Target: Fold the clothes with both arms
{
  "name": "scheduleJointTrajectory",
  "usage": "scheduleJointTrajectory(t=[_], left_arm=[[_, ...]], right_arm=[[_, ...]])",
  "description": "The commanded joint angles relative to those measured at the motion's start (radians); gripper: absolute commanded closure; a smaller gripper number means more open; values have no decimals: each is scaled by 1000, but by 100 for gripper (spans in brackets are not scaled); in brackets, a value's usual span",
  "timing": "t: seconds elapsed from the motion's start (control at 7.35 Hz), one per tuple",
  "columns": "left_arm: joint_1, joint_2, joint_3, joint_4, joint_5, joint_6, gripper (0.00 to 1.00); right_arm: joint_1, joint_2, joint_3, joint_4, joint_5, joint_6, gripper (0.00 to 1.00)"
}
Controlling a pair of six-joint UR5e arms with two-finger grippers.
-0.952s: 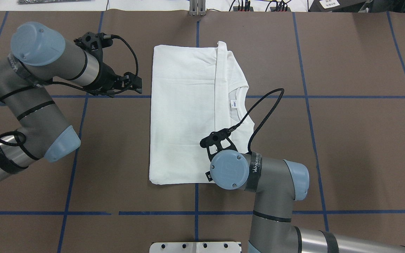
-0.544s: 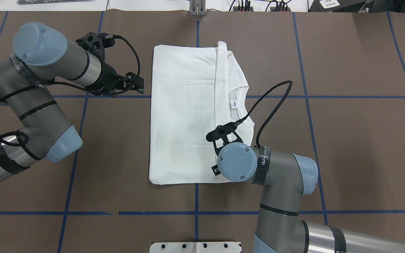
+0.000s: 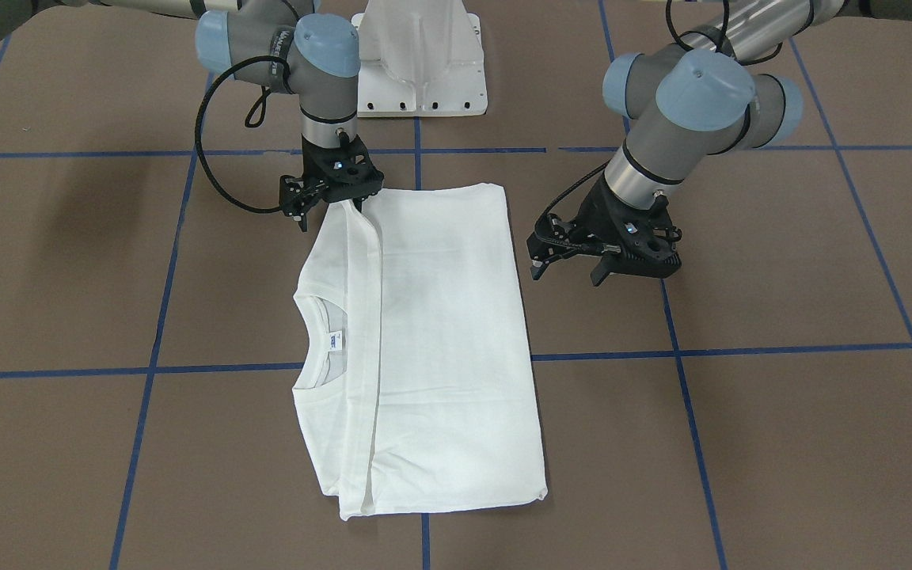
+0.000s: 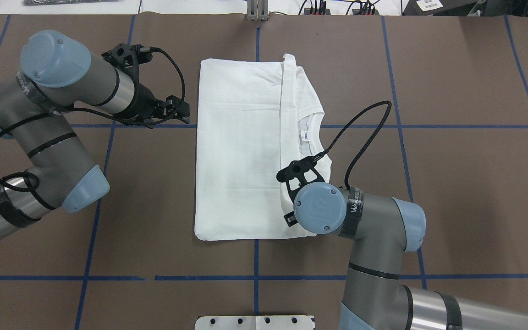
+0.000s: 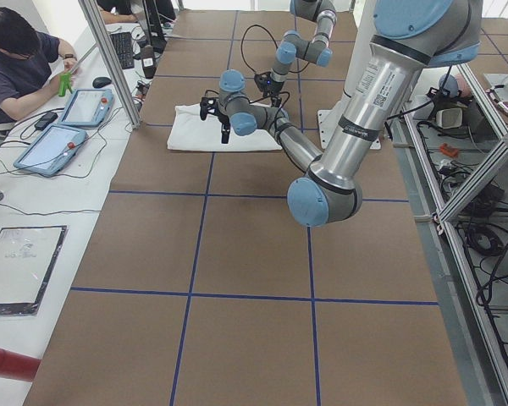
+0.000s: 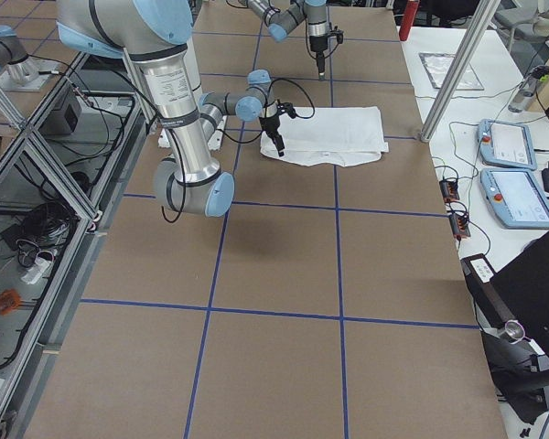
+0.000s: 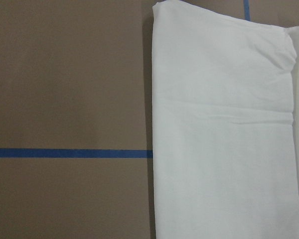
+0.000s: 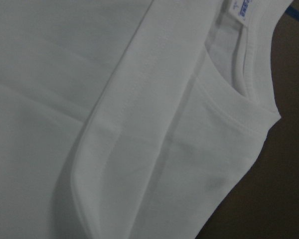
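Folded shirt (image 4: 241,151) flat on desk (image 4: 452,183).
Jaws of your left arm (image 4: 74,87) stand apart beside it; right arm (image 4: 374,220) jaws apart over its corner.

A brown table covering (image 4: 452,183) crossed by blue tape lines (image 4: 475,126) spreads evenly lit beneath the left gripper (image 3: 567,271) and right gripper (image 3: 331,215). Past the grippers, opposite the robot, a white bench (image 5: 76,182) holds two tablet consoles (image 5: 52,149) and cables, with a seated person (image 5: 17,72). An aluminium post (image 5: 110,63) rises between them. Behind the grippers stands a metal frame (image 6: 37,174) over loose cables.
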State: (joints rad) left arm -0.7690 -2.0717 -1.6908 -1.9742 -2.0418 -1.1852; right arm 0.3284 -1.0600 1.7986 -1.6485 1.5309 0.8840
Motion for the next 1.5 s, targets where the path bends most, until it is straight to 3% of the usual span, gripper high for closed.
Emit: scheduleJointTrajectory(t=[0.0, 0.27, 0.54, 0.82, 1.09, 1.36], left_arm=[[5, -8, 0, 0, 0, -1, 0], [7, -14, 0, 0, 0, -1, 0], [7, -14, 0, 1, 2, 2, 0], [7, -13, 2, 0, 2, 7, 0], [7, -10, 2, 1, 2, 13, 0], [7, -10, 2, 0, 3, 13, 0]], right_arm=[[6, -75, 65, 9, 3, 0, 0], [15, -193, 166, 9, 8, 10, 0], [73, -158, 177, 13, 88, 10, 0], [115, -75, 157, 13, 98, 6, 0], [129, 78, 11, 15, 95, 4, 0], [143, 127, -146, 170, 89, 0, 0]])
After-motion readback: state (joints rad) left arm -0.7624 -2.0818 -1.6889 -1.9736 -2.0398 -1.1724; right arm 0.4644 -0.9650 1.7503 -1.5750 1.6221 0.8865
